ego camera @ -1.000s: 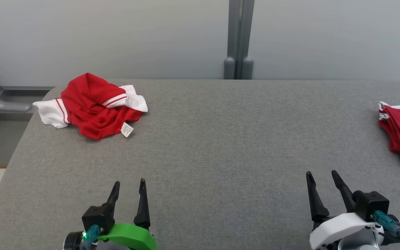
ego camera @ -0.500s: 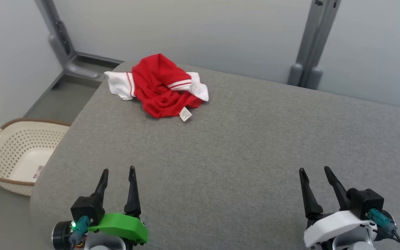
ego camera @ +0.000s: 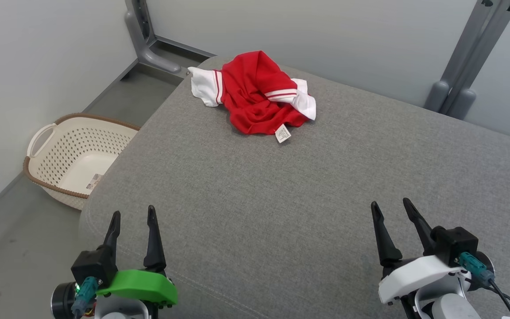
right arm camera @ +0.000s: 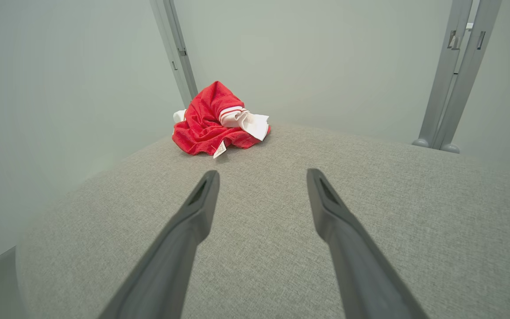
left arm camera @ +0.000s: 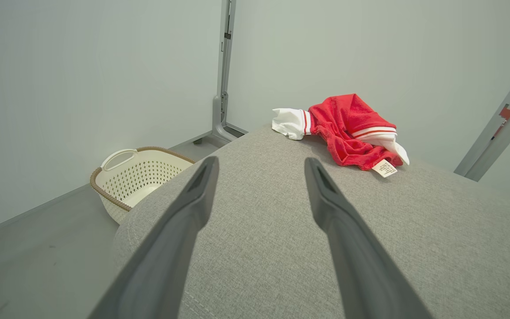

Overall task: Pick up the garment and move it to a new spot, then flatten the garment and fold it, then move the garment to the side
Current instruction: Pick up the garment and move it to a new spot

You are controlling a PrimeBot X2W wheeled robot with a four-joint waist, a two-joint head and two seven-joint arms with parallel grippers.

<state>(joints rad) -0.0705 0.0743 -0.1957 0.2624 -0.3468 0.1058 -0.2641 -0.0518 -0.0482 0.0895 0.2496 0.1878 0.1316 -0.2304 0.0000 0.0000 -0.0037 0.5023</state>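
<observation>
A crumpled red garment (ego camera: 255,95) with white striped sleeves and a small white label lies in a heap near the far left corner of the grey table (ego camera: 308,186). It also shows ahead in the left wrist view (left arm camera: 348,133) and the right wrist view (right arm camera: 213,124). My left gripper (ego camera: 133,215) hovers open over the table's near left edge, far short of the garment. My right gripper (ego camera: 390,208) stands open at the near right, nothing between its fingers.
A cream perforated laundry basket (ego camera: 67,157) with a brown rim sits on the floor left of the table (left arm camera: 135,175). Grey metal posts (ego camera: 463,84) rise by the wall behind the table, and another post base (ego camera: 148,44) stands at the far left.
The head camera has swung to the left: the garment now sits nearer the centre, the basket has come into view and the folded red pile at the right has left it. Both grippers stay open.
</observation>
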